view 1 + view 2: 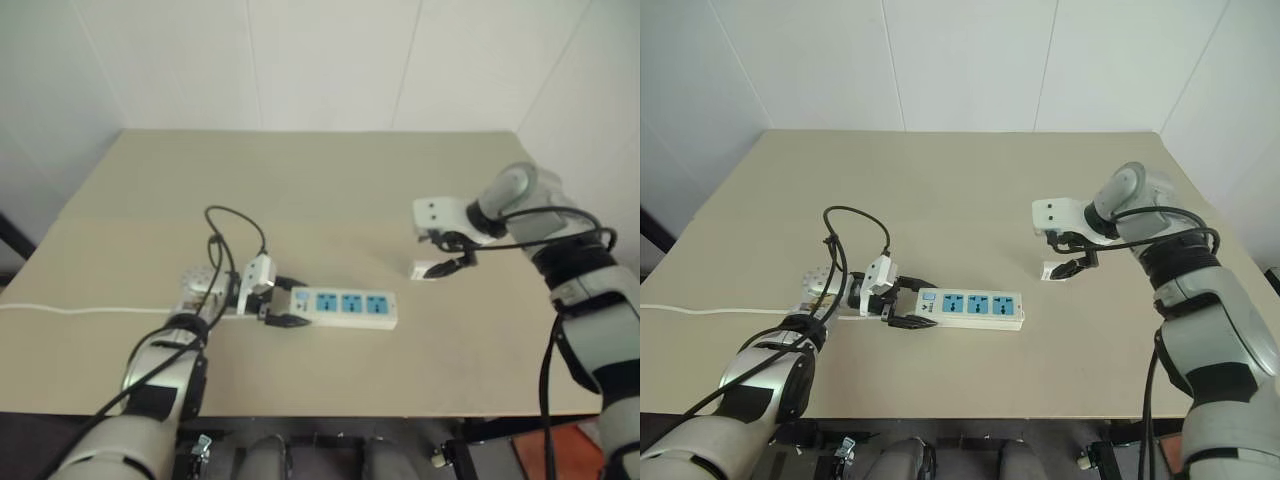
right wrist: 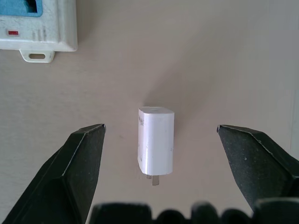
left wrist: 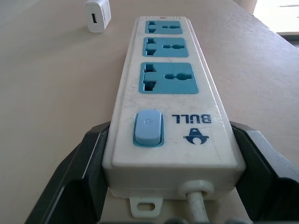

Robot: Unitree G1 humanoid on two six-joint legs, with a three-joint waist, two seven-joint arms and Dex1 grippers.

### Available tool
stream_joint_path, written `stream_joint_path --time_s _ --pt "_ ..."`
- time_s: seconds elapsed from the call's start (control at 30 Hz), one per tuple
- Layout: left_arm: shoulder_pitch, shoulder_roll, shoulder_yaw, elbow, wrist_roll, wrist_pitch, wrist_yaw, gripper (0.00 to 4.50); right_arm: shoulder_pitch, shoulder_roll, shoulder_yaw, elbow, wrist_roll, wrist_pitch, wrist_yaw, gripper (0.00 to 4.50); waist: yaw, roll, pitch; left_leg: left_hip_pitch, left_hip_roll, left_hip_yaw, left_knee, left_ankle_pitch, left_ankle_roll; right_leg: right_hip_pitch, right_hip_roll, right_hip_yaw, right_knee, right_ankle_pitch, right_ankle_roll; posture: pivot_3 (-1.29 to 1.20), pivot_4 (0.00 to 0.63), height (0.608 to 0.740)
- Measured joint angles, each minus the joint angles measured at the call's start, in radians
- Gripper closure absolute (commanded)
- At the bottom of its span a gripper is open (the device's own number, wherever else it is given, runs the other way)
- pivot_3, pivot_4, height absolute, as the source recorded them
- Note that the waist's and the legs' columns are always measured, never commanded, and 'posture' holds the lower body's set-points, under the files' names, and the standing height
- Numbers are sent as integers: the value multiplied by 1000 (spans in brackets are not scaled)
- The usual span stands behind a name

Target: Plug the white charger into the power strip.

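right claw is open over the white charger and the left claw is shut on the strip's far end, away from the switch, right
Not quite: the left claw is shut on the power strip at its switch and cord end, as the left wrist view shows. The right claw is indeed open over the white charger.

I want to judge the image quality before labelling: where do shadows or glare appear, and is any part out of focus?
Right wrist view: the white charger is sharp and casts only a soft shadow on the table; the right gripper fingers look softer at the lower edge. Left wrist view: the power strip is sharp, with glare at the far corner.
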Motion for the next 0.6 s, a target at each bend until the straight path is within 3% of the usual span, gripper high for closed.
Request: stream_joint_path --time_s 0.27,0.6 --pt "8 7 0 -6 2 -20 5 1225 -81 137 1 286 -75 -90 7 0 -6 2 -1 2 0 0 0 0 -1 0 0 0 3 0 0 0 150 740" --pt "17 6 0 -16 2 -37 12 1225 -113 200 -1 420 -154 -120 -78 0 -6 3 -2 2 0 -1 0 0 -1 1 0 0 3 0 0 0 150 740"
